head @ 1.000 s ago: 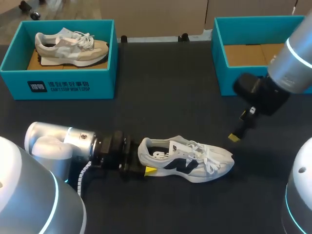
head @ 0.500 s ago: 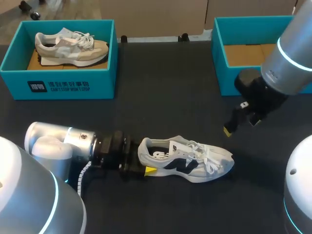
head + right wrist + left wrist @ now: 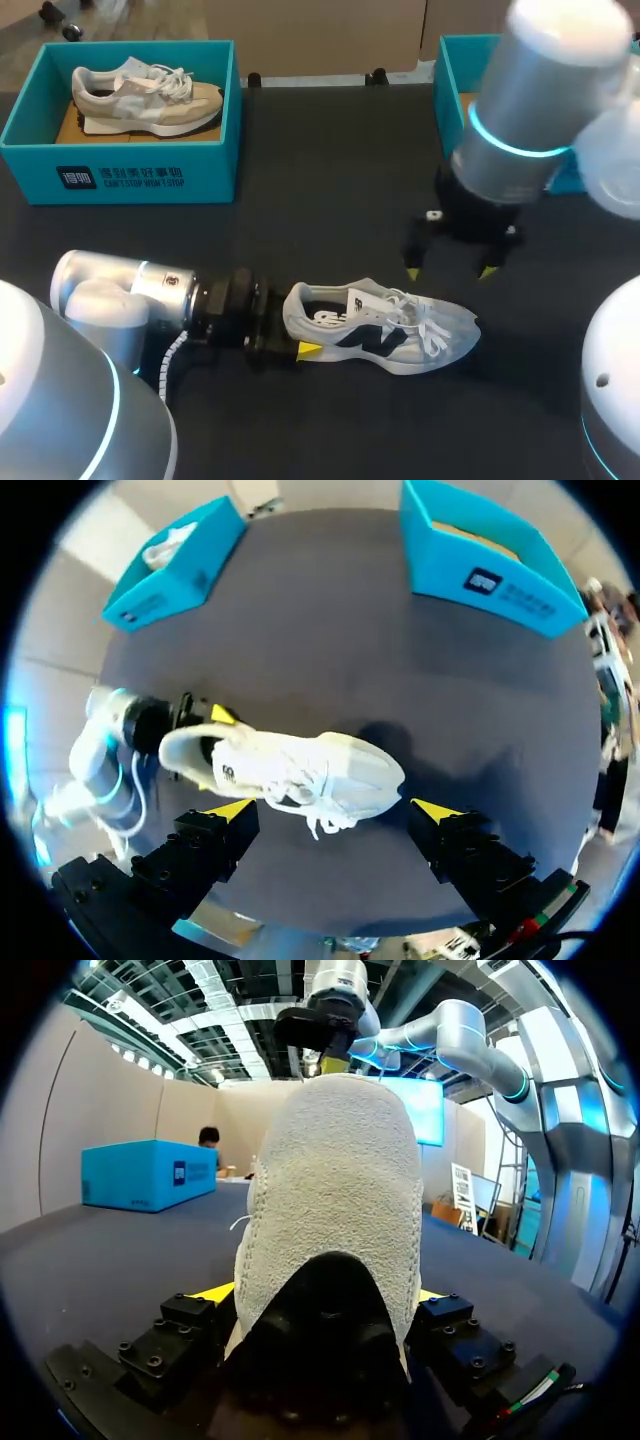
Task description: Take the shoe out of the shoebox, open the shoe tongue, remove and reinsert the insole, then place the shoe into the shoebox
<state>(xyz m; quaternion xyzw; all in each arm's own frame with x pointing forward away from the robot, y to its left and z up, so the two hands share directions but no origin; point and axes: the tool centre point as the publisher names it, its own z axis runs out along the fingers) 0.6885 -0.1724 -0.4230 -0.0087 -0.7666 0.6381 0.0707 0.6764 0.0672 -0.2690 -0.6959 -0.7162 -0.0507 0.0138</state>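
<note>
A white shoe (image 3: 385, 325) with a dark logo stands on its sole on the black table, toe toward the right. My left gripper (image 3: 298, 325) lies low on the table, shut on its heel. In the left wrist view the heel (image 3: 335, 1190) fills the gap between the two fingers. My right gripper (image 3: 450, 272) hangs open, pointing down, a little above and behind the laces. Its wrist view shows the shoe (image 3: 290, 765) under and ahead of the spread fingertips, and the left gripper (image 3: 205, 725) at the heel. The teal shoebox (image 3: 450, 110) at the back right holds only cardboard.
A second teal box (image 3: 120, 170) at the back left holds a beige shoe (image 3: 145, 95). Bare dark tabletop lies between the two boxes and in front of the white shoe.
My right arm swung left from beside the right box and turned its gripper downward over the shoe. The left gripper and the shoe stayed where they were.
</note>
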